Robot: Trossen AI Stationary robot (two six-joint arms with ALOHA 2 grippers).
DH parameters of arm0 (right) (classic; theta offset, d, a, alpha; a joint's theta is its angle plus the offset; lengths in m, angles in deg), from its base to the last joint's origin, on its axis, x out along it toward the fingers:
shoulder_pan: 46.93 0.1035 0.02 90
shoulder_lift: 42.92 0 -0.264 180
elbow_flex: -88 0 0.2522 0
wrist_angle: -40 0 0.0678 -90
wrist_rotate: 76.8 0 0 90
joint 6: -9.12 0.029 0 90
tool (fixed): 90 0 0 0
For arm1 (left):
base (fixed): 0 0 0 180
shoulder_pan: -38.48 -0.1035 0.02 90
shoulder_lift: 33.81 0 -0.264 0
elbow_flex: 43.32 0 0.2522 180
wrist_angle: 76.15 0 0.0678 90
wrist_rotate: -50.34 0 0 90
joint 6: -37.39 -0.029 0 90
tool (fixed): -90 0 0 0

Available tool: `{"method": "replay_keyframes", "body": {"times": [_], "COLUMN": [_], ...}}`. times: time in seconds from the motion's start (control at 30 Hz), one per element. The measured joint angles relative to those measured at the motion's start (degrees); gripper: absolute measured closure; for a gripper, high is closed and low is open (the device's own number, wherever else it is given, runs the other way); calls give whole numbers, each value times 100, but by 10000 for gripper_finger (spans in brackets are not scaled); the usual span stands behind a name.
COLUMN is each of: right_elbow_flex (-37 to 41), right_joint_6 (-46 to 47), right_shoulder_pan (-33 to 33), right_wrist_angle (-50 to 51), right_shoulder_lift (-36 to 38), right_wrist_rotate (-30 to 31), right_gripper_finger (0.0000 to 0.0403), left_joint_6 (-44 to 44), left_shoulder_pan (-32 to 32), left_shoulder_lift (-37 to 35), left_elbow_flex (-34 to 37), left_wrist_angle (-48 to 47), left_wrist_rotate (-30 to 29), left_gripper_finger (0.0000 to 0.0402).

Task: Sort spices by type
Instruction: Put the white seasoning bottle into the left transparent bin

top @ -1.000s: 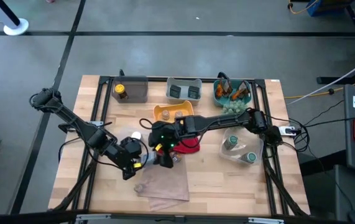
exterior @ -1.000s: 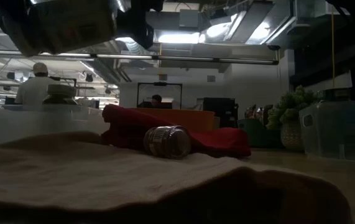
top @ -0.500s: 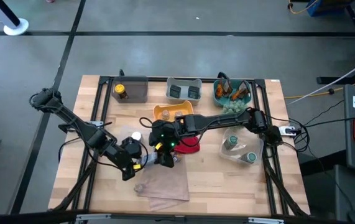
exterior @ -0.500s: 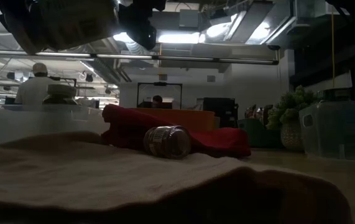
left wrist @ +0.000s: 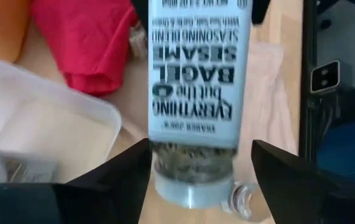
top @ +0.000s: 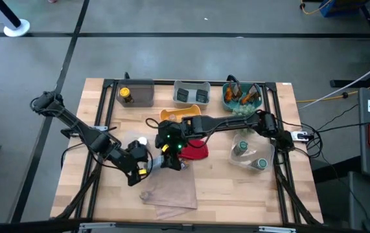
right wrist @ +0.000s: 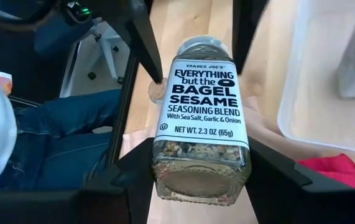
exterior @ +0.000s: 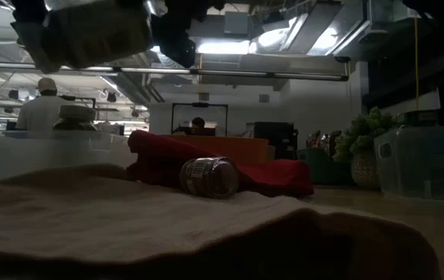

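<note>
Right wrist view: the right gripper (right wrist: 199,180) is pinching a seasoning jar (right wrist: 203,127) at its base, passing it over. The left gripper (left wrist: 196,177) is standing spread around it, apparently not touching, at the high view's centre-left.

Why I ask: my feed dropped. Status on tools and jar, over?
Right tool clamped on sesame seasoning jar, base end, above the table. Left tool open around its other end. Silver-capped jar lying by the red cloth.
</note>
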Motion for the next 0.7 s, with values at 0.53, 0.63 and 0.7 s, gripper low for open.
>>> {"method": "replay_keyframes", "body": {"times": [0.53, 0.63, 0.7], "right_elbow_flex": [-444, -605, -659], "right_joint_6": [-718, -918, -1025], "right_shoulder_pan": [-383, -414, -439], "right_wrist_angle": [-284, -662, -888], "right_shoulder_lift": [-2, -2, -2], "right_wrist_rotate": [-483, -264, -82], "right_gripper_finger": [201, 201, 201], "left_joint_6": [1107, 881, 621], "left_shoulder_pan": [179, 180, 180], "left_shoulder_lift": [-2397, -2849, -3063], "left_elbow_flex": [11, 11, 11], "left_wrist_angle": [-1474, -1426, -1419], "left_wrist_rotate": [-1243, -1333, -1337], "left_gripper_finger": [147, 148, 148]}}
